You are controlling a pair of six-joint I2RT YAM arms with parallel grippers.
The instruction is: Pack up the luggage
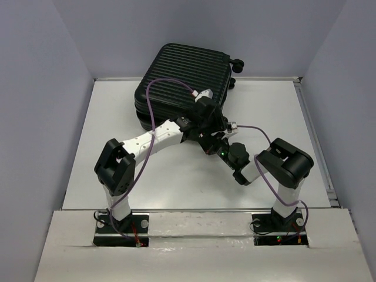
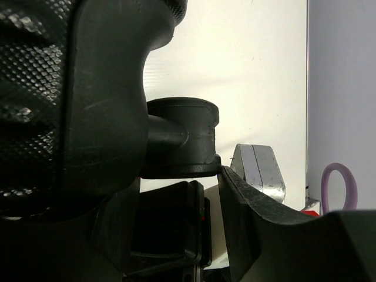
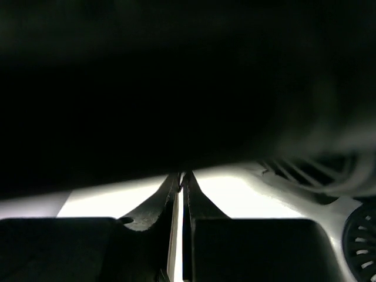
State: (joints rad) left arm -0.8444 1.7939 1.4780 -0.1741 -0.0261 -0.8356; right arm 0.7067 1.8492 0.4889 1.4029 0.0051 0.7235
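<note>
Closed large black ribbed hard-shell suitcase (image 1: 176, 76) lies flat on the white table (image 1: 176, 188), directly ahead of both tools, its wheeled end facing right. Both arms crowd its near right-hand corner. Right gripper (image 3: 181, 188): fingers pressed together with only a hairline slit between them, tips tucked under a dark mass that fills the upper view. I take that mass for the shell, but whether anything thin is pinched there I cannot tell. Left gripper (image 2: 179, 194): jaws stand apart. A diamond-textured black surface fills the view to the tool's left, and a short black round stub (image 2: 179, 138) juts from it between the fingertips. I cannot say whether the stub belongs to the case. My reading is that the step in hand is working the seam along this edge, and nothing has been packed that I can see. To do it well I want one tool bracing the shell from above while the other moves along the seam rather than away from me, since any forward shove could slide the case against the back wall. I move slowly because the wrists nearly touch. The purple cable (image 2: 339, 188) loops close on the left tool's right and could snag. I confirm the grip before pulling, as the right wrist view is nearly blacked out.
</note>
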